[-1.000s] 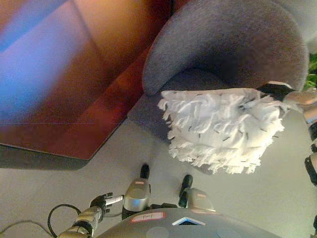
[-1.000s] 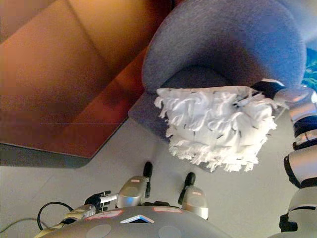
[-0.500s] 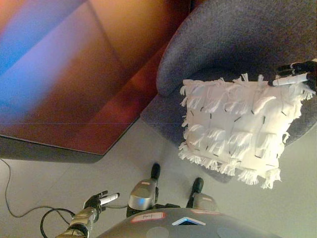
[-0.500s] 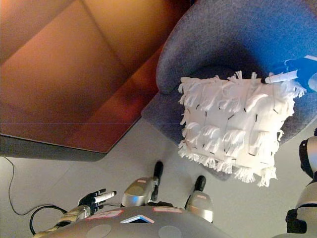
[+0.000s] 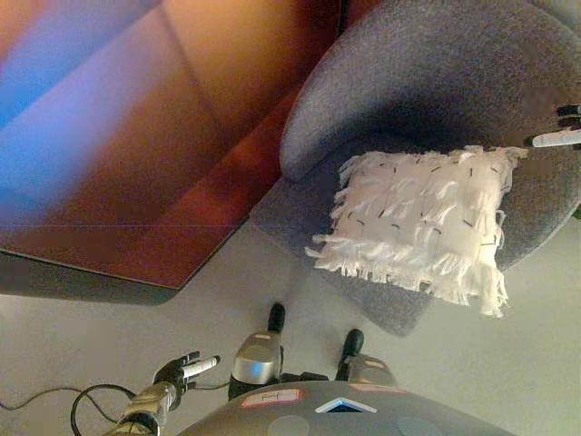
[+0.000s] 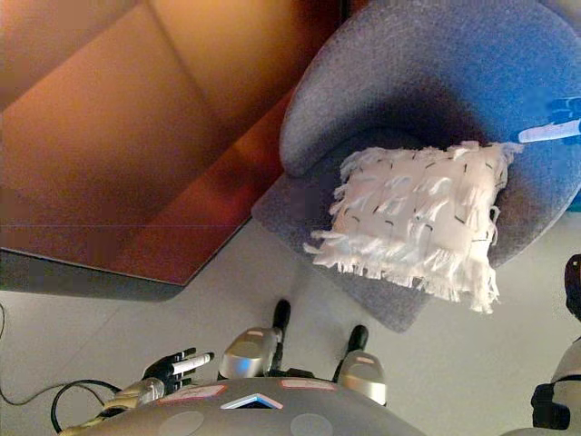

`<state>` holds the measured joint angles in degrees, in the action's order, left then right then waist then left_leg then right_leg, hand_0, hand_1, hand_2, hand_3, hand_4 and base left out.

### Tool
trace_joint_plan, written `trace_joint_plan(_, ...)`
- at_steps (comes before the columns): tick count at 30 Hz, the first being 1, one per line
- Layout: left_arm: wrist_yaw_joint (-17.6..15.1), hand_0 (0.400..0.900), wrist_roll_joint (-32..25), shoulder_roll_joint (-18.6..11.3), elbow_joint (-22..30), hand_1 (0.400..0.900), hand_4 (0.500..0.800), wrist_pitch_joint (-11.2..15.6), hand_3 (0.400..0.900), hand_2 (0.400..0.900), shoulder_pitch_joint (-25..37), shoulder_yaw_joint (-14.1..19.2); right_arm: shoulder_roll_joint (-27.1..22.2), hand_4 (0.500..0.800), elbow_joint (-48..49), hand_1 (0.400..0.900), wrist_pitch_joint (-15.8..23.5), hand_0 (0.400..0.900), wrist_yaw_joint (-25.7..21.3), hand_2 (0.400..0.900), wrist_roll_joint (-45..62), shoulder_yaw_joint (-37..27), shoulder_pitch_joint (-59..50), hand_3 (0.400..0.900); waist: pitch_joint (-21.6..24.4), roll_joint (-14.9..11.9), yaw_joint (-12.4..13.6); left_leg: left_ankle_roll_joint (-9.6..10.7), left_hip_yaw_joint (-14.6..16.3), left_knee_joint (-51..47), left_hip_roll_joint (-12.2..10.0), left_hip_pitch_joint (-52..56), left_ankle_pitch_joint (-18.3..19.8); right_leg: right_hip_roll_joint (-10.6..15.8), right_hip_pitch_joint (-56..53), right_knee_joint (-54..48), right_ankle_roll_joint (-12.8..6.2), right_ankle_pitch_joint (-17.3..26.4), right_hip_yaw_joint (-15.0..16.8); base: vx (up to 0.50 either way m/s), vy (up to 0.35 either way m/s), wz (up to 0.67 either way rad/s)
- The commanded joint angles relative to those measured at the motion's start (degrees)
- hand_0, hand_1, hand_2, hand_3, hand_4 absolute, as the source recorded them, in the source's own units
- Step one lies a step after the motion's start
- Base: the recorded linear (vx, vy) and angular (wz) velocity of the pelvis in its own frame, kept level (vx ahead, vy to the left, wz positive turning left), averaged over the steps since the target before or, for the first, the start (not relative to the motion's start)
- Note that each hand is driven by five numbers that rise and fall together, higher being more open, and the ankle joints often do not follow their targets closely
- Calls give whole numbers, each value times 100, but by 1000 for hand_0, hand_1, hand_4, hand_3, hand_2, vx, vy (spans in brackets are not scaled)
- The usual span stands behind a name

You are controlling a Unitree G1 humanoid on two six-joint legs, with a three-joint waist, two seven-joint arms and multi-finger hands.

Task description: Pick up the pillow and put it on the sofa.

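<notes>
A white fringed pillow with small dark flecks lies on the seat of a grey round sofa chair, its lower edge hanging over the seat's front. My right hand shows at the right edge, just past the pillow's top right corner; its fingers are straight and hold nothing. My left hand hangs low at the bottom left, fingers relaxed and empty.
A reddish-brown panelled wall or cabinet face fills the left and top. Pale grey floor runs below it and in front of the chair.
The pillow has left my right hand and settled flat on the chair seat. My right hand has drawn back to the right edge. The left hand stays where it was.
</notes>
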<state>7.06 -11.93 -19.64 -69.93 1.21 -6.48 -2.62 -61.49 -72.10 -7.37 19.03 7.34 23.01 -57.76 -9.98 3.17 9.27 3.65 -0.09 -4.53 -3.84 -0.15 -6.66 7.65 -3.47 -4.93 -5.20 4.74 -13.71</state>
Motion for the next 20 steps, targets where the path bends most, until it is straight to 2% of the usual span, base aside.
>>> trace_joint_plan(1, 123, 900, 195, -577, -341, 900, 800, 298, 900, 900, -170, -176, -626, 800, 391, 900, 288, 900, -165, 900, 697, -115, 188, 900, 614, -390, -122, 417, 119, 211, -388, 137, 504, 68, -63, 284, -69, -538, -19, -31, 55, -18)
trace_joint_plan(2, 154, 900, 152, -564, -323, 900, 800, 338, 900, 900, -173, -167, -505, 800, 697, 900, 269, 900, -75, 900, 948, -418, 644, 900, 622, -398, -213, 392, 164, 200, -370, 190, 531, 60, -77, 276, -73, -526, 20, -30, 54, -20)
trace_joint_plan(4, 209, 900, 93, -585, -282, 900, 800, 369, 900, 900, -149, -93, -113, 800, 1366, 900, 351, 900, -232, 900, 1085, -1118, 1847, 900, 639, -441, -341, 357, 252, 183, -357, 272, 574, 49, -86, 275, -92, -512, 103, -47, 47, -25)
trace_joint_plan(6, 264, 900, 27, -567, -207, 900, 800, 397, 900, 900, -121, -16, 654, 800, 2072, 900, 275, 900, -373, 900, 1425, -1750, 3124, 900, 639, -449, -517, 313, 359, 206, -360, 341, 634, 30, -79, 313, -102, -521, 214, -74, 54, -31)
trace_joint_plan(7, 258, 900, -29, -519, -207, 900, 800, 451, 900, 900, -100, 7, 1198, 800, 2261, 900, 343, 900, -404, 900, 1548, -1988, 3757, 900, 622, -445, -602, 281, 412, 220, -354, 389, 665, 17, -91, 335, -101, -527, 275, -59, 59, -29)
trace_joint_plan(9, 261, 900, -80, -432, -216, 900, 800, 538, 900, 900, -58, 65, 2219, 800, 1986, 900, 551, 900, -323, 900, 1033, -2152, 4563, 900, 610, -437, -736, 230, 515, 238, -344, 478, 716, -4, -101, 405, -107, -562, 363, -59, 79, -28)
trace_joint_plan(10, 241, 900, -106, -371, -243, 900, 800, 613, 900, 900, -22, 27, 2714, 800, 1667, 900, 359, 900, -397, 900, 1048, -2063, 4851, 900, 605, -425, -790, 196, 563, 231, -339, 531, 733, -21, -121, 429, -97, -577, 390, -55, 73, -21)
trace_joint_plan(12, 214, 900, 29, -291, -273, 900, 800, 691, 900, 900, 60, -37, 3372, 800, 881, 900, 441, 900, -625, 900, 653, -1888, 5138, 900, 603, -422, -825, 146, 611, 256, -321, 588, 781, -36, -157, 452, -87, -590, 405, -33, 43, -9)
trace_joint_plan(13, 182, 900, 110, -264, -257, 900, 800, 718, 900, 900, 109, -126, 3673, 800, 340, 900, 307, 900, -652, 900, 725, -1805, 5270, 900, 588, -413, -825, 123, 621, 299, -307, 626, 815, -37, -198, 469, -81, -595, 404, -20, 38, -4)
trace_joint_plan(15, 195, 900, 197, -262, -248, 900, 800, 761, 900, 900, 146, -187, 3959, 800, -246, 900, 167, 900, -819, 900, 797, -1889, 5404, 900, 586, -379, -822, 99, 600, 356, -275, 652, 858, -30, -230, 500, -66, -610, 404, -24, 60, -5)
trace_joint_plan(18, 251, 900, 247, -294, -254, 900, 800, 787, 900, 900, 152, -186, 4094, 800, -601, 900, -145, 900, -677, 900, 501, -1917, 5577, 900, 597, -308, -848, 74, 587, 335, -218, 687, 864, -22, -250, 498, -73, -598, 414, -35, 86, -9)
trace_joint_plan(20, 328, 900, 219, -325, -239, 900, 800, 790, 900, 900, 132, -165, 4126, 800, -717, 900, -229, 900, -608, 900, 849, -1976, 5692, 900, 599, -247, -875, 71, 581, 326, -190, 692, 869, -5, -241, 505, -85, -599, 414, -41, 94, -9)
